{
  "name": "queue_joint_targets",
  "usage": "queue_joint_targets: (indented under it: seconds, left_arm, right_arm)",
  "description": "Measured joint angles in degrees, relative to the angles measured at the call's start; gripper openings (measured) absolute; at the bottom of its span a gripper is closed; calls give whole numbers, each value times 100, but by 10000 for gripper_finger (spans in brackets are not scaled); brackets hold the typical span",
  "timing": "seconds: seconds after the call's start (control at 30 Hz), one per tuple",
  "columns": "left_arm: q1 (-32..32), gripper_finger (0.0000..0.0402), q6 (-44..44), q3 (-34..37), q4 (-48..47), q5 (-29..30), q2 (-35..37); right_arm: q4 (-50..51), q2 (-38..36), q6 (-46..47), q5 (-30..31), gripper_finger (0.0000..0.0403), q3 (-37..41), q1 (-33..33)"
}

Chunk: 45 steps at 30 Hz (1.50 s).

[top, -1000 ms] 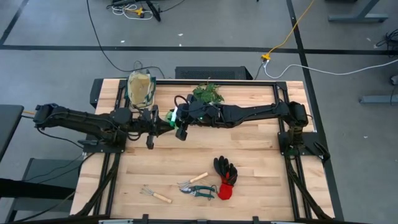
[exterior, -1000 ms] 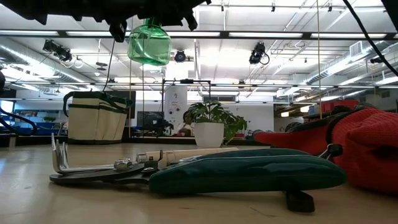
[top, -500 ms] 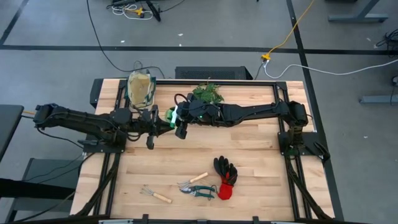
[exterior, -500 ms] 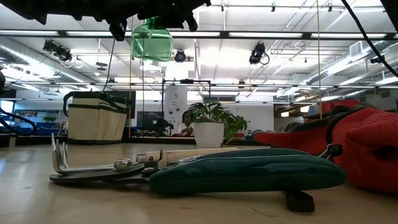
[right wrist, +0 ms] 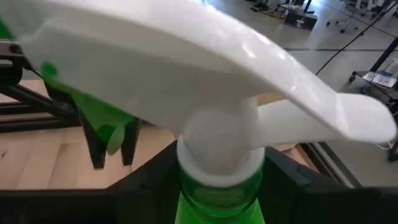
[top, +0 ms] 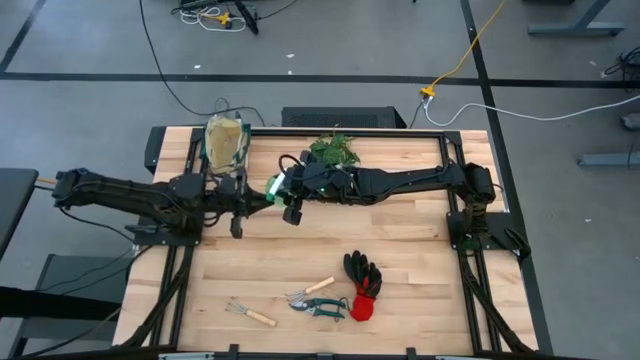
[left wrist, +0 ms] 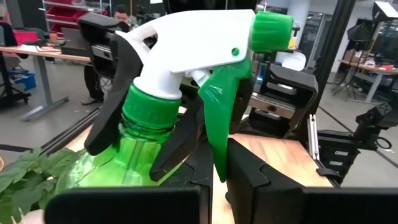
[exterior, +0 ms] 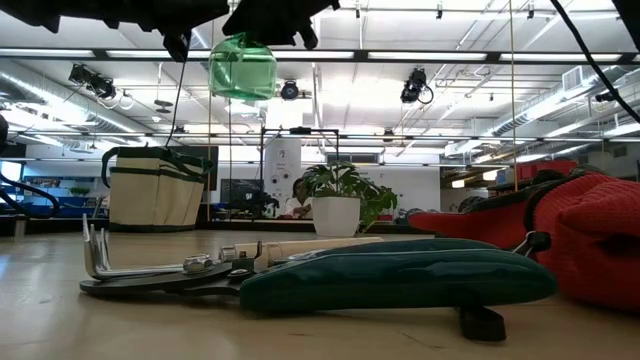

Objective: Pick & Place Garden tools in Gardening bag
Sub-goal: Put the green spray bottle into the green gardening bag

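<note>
While the right gripper [top: 290, 190] has its fingers clamped on the neck of the green spray bottle [top: 275, 186], the bottle hangs well above the table, mid-way between the arms and short of the gardening bag [top: 226, 144] at the back-left corner; your grip sits only on the neck under the white trigger head [left wrist: 186, 37], so a swing or a twist could let it rotate or slip out; left gripper [top: 238, 205] is just beside the bottle, fingers look parted and holding nothing, though I can't confirm that fully; risk of the two grippers clipping each other in a handover, they're crowded; the potted plant [top: 334, 150] is close behind the right wrist, a wide arc could knock it; bag mouth is narrow and soft, so a late release could catch the rim and tip it; gloves [top: 363, 282], pruning shears [top: 318, 303] and hand rake [top: 248, 313] lie at the front of the table, untouched.
</note>
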State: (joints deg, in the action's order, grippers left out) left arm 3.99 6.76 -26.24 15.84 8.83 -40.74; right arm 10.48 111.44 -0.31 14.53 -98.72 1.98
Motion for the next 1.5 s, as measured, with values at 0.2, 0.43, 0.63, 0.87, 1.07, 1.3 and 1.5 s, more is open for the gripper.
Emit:
queue_joint_targets:
  seconds: [0.2,0.43,0.63,0.87,1.07,1.3,1.5]
  left_arm:
    - [2,26,-59,-1,-137,149,35]
    - [2,25,-164,-20,-114,208,45]
    - [1,19,-166,-20,-140,268,42]
    - [-4,19,-170,-20,-144,322,43]
    - [-4,18,-212,-17,-118,340,43]
    - [-7,18,-223,-11,-109,353,43]
    - [-8,18,-227,-11,-90,370,53]
  right_arm:
    - [-36,-18,-18,3,176,7,14]
    - [116,-180,-14,10,176,15,93]
    - [374,-284,28,104,177,15,129]
    - [429,-306,26,142,177,15,136]
    - [387,-306,26,121,197,15,144]
    - [324,-306,-15,6,240,15,146]
    - [183,-368,-56,202,267,15,154]
